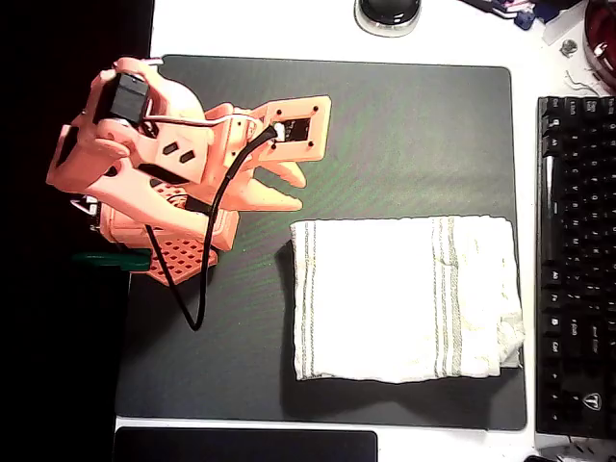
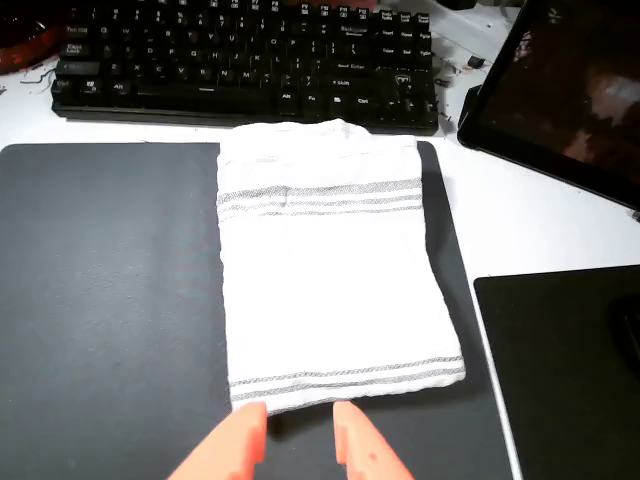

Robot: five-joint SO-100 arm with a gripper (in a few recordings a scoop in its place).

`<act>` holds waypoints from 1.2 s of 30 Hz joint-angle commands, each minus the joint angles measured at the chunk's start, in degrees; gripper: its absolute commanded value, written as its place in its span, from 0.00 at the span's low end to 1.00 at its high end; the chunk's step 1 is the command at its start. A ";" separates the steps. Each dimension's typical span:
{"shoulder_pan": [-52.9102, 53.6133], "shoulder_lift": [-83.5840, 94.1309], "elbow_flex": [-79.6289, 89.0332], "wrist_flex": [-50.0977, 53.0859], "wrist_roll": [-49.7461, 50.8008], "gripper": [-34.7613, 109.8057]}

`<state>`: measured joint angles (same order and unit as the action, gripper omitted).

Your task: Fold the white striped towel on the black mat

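Towel (image 1: 399, 298) folded, flat on mat (image 1: 404, 135), far edge beside keyboard (image 1: 576, 260). Gripper (image 2: 298, 425) just short of near edge, fingers (image 2: 242, 440) narrowly parted, empty.

Office desk setting. My base sits on black mat (image 1: 404, 125), landmark here. Black keyboard (image 1: 576, 260) just right of mat in overhead view; mouse (image 1: 388, 13) beyond its top edge; smaller black pad (image 1: 245, 446) below it. Dark tablet screen (image 2: 570, 90) near mat in wrist view.
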<state>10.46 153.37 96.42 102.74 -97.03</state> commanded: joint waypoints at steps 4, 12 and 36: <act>1.49 -0.70 -0.79 0.35 0.09 0.30; 1.41 3.34 6.42 0.35 -0.18 0.30; -6.94 9.05 29.62 -6.94 5.54 0.30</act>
<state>3.69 160.49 123.57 97.29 -91.49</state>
